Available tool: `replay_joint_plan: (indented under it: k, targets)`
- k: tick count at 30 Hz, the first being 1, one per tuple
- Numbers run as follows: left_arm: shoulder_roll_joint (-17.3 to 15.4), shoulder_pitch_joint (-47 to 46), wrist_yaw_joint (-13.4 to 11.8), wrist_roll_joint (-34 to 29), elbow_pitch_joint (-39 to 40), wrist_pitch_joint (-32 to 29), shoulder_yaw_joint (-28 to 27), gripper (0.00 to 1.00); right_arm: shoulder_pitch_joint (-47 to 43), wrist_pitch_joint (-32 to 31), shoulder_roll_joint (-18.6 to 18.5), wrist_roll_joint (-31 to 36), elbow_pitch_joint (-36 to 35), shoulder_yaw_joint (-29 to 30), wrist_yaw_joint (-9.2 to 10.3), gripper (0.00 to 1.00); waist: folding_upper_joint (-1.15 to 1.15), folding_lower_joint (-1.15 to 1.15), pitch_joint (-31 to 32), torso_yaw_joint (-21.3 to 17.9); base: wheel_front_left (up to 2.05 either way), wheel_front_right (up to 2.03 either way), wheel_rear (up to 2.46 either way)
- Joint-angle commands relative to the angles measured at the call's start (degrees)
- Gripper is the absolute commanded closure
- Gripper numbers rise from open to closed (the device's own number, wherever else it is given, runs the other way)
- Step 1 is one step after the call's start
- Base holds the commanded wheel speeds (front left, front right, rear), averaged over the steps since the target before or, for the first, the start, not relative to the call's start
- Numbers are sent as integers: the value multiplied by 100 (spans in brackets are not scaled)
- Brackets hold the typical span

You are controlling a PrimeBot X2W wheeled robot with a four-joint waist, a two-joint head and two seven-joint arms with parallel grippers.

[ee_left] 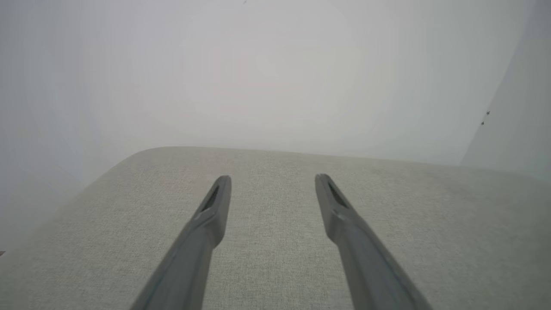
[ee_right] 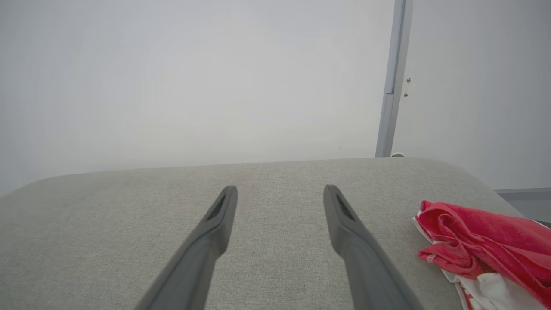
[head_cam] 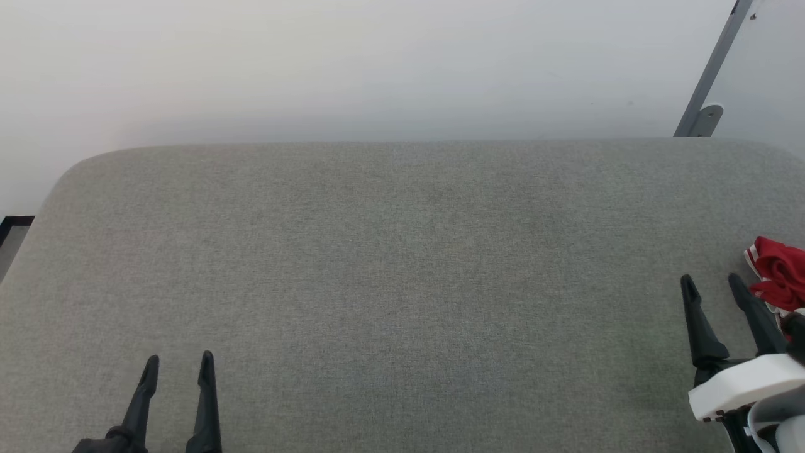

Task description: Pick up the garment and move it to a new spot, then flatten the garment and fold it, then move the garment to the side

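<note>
The crumpled red-and-white jersey garment lies bunched at the grey fabric table's right edge—soft, light, likely best pinched on a raised fold—beside the empty, spread-fingered right gripper; the left gripper likewise gapes.
</note>
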State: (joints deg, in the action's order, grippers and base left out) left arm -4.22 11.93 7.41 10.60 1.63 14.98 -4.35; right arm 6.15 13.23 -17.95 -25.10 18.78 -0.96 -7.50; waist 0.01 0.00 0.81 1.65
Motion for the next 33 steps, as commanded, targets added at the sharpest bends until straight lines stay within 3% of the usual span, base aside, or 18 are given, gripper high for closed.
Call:
replay_joint_plan:
  k: [1,12,32,33]
  targets:
    - [-3,52,9,-13,46,29,-41,0,-89,-51,50,68,-105,62,3,0,-1,0,-3,1,0,0,0]
    - [11,-11,9,-15,154,29,-28,0,-382,-359,246,254,-649,410,3,0,-1,0,-35,16,0,0,0]
    - [54,-22,9,-65,156,29,-93,0,-549,-536,421,309,-999,567,3,0,-1,0,-42,63,0,0,0]
    - [55,3,0,-47,150,0,-75,100,-523,-525,406,288,-961,556,0,100,-1,0,-42,64,0,0,0]
